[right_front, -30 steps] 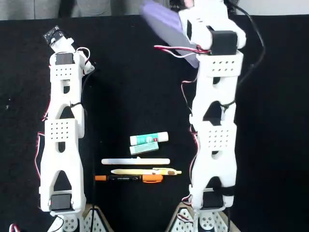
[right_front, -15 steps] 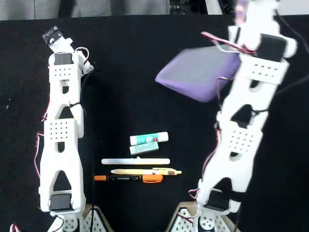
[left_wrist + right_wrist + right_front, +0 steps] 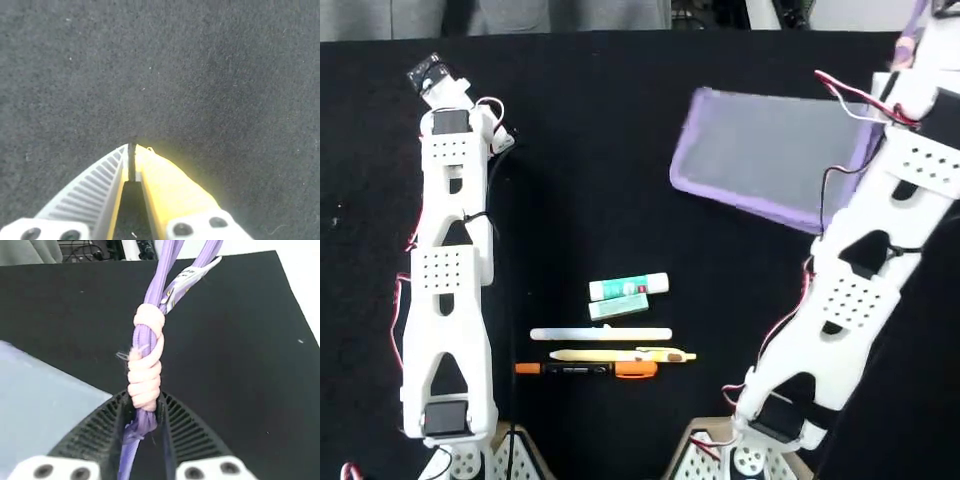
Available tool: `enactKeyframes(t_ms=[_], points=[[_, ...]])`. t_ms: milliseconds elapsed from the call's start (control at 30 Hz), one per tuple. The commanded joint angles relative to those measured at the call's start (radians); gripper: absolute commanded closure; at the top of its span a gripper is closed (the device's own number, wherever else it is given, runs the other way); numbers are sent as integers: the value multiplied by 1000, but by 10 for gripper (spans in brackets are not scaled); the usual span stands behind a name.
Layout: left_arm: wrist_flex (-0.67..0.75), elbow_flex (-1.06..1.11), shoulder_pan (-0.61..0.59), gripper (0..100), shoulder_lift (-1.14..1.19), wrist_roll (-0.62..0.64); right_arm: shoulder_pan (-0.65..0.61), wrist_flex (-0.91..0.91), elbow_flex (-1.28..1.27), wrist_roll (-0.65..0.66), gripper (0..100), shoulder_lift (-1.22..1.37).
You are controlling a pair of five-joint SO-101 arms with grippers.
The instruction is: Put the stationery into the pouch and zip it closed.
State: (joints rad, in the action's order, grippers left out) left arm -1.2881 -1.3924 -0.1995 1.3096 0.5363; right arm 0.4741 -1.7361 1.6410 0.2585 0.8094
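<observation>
Purple fabric pouch hangs above the far right part of the black worktop, well apart from the stationery. The right gripper is pinching its strap just below a pink knot. By my judgement nothing is packed yet: the glue stick, a small green piece, the white pen, the yellow pen and the orange pen lie grouped between the arms. Filling and zipping are both left. The left gripper is pressed together, holding nothing, above bare worktop.

White perforated arms, red cables, black servos
</observation>
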Motion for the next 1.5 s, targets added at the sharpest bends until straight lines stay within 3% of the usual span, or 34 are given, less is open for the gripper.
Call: enactKeyframes(t_ms=[0,567,800,1000,1167,1267,1467], points=[[20,13,-61,970,12,-11,23,-31,21,0,988,-91],[20,12,-61,970,12,-11,5,-37,-39,-74,988,-245],[20,15,-61,970,12,-11,-6,-32,-527,-104,988,-601],[9,18,-61,970,12,-11,-91,0,-980,-98,988,-941],[-14,12,-61,970,12,-11,-183,198,-1339,-87,988,-1221],[-15,12,-62,970,12,-11,-204,364,-1531,0,988,-1380],[-9,12,-62,970,12,-11,-103,463,-1666,49,988,-1561]])
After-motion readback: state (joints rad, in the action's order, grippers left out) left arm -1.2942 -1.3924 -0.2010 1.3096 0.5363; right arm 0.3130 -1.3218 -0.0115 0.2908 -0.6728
